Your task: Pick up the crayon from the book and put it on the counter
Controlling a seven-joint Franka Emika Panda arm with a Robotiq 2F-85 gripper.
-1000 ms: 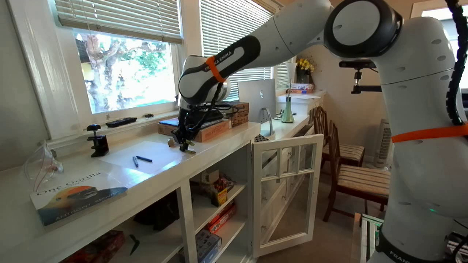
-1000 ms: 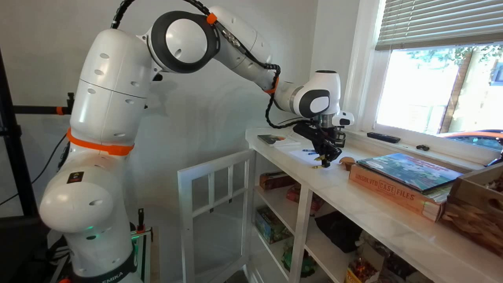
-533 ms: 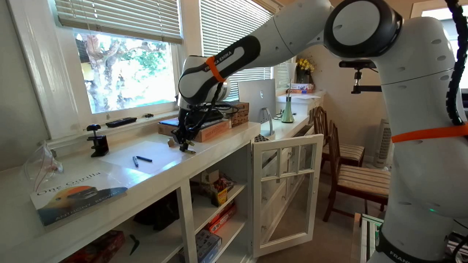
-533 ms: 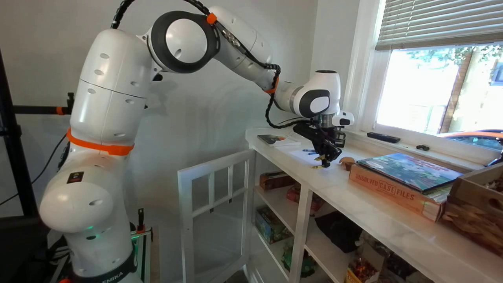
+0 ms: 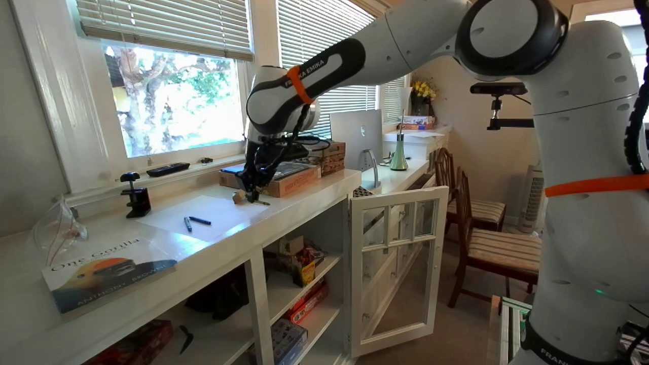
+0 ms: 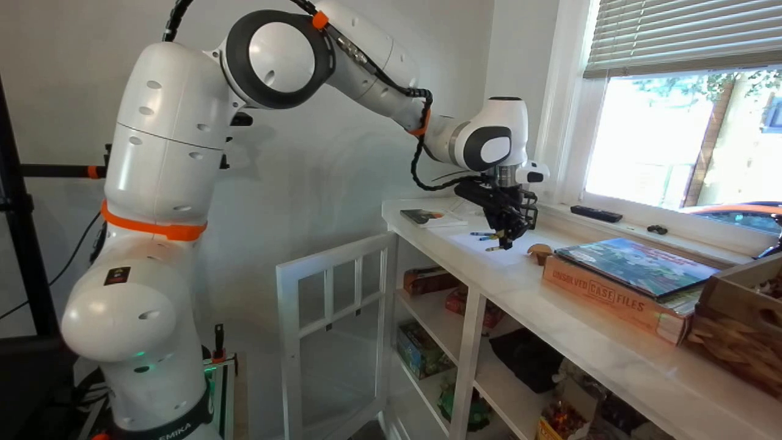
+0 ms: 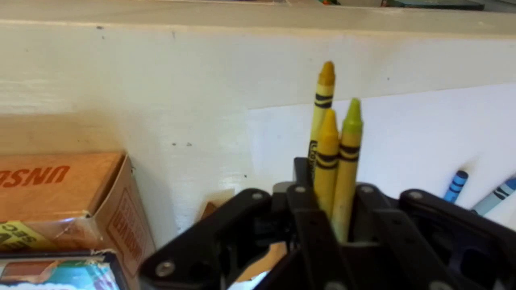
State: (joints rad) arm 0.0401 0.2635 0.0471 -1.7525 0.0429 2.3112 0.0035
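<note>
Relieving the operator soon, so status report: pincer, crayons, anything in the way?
Pincer shut on three crayons. Held above counter. Possibly in the way: two bluish crayons on white paper.

Glossy worktop (image 6: 522, 281), matt paper sheet (image 7: 411, 133), waxy crayons (image 7: 325, 173).
The worktop looks smoothly painted and catches bright glare; the crayons are wax-tipped and paper-wrapped. The pincer (image 7: 332, 189) is matt black with metal screws (image 7: 165, 268), the arm (image 6: 165, 122) smooth, satin and plastic-looking. The bag (image 5: 62, 223) is thin, clear, crinkled plastic; the chairs (image 5: 499, 248) join smooth wood and striped cloth.
</note>
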